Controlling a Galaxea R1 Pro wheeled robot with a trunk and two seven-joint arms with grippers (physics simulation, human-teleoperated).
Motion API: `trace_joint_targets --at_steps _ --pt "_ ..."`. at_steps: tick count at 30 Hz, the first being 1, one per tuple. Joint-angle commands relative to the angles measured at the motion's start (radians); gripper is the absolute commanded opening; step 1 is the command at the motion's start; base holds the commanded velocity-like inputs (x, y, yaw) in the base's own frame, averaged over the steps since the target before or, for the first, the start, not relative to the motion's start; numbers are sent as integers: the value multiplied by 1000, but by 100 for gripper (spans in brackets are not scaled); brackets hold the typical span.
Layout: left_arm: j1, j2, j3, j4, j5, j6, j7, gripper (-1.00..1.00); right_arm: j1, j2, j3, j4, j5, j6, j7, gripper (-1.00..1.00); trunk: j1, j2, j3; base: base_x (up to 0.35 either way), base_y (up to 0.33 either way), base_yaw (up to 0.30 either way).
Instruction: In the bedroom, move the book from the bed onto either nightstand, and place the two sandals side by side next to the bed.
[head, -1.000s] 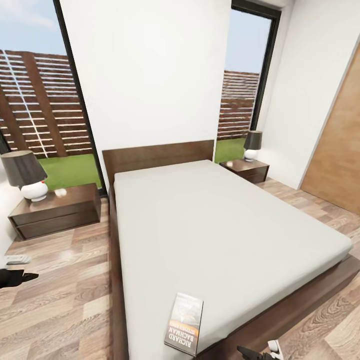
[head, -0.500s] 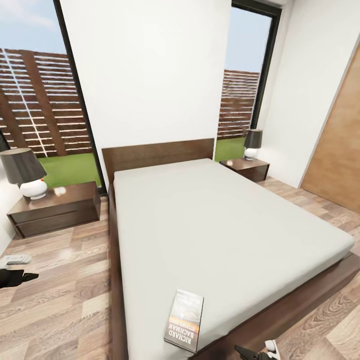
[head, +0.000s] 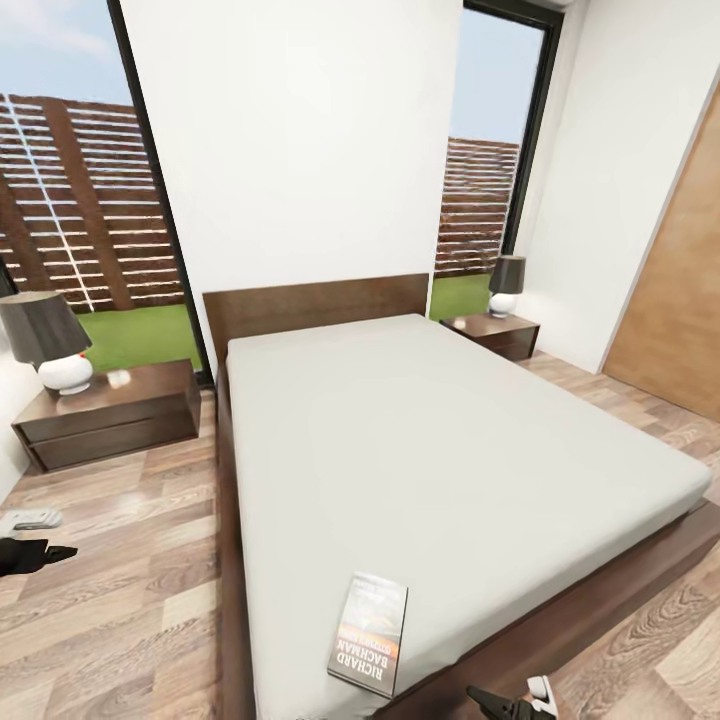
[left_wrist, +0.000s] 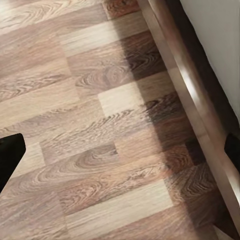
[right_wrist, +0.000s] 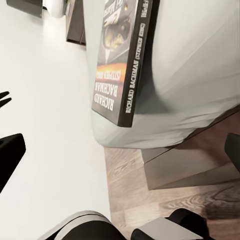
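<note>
The book (head: 368, 633) lies flat on the near corner of the bed's pale grey mattress (head: 430, 440), close to the edge. Its spine and orange band are close up in the right wrist view, book (right_wrist: 122, 60). My right gripper (head: 515, 700) hangs open just off that corner, a little short of the book, right gripper (right_wrist: 120, 150). Over the wood floor left of the bed is my left gripper (head: 30, 538), open with nothing in it, left gripper (left_wrist: 120, 150). One nightstand (head: 110, 412) stands left of the headboard, the other nightstand (head: 495, 333) to its right. The sandals are out of view.
Each nightstand carries a dark-shaded lamp (head: 45, 340), the other lamp (head: 506, 285) at the far right. The bed's dark wooden frame (left_wrist: 200, 100) runs beside my left gripper. A wooden door (head: 680, 320) is on the right wall. Tall windows flank the headboard.
The whole head view has shifted slightly, so the camera moved; the headboard and nightstands now sit a bit higher. Book and grippers keep their places, and nothing was grasped.
</note>
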Motion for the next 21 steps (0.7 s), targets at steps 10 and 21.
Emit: trace_joint_targets --at_steps 10,21 --pt "-1 1 -4 -1 10 8 0 100 -3 27 -11 0 8 10 -43 100 38 -71 -32 0 0 0" --pt "-1 1 -4 -1 10 8 -1 100 -15 68 -10 -4 10 10 -83 100 81 -148 -67 0 0 0"
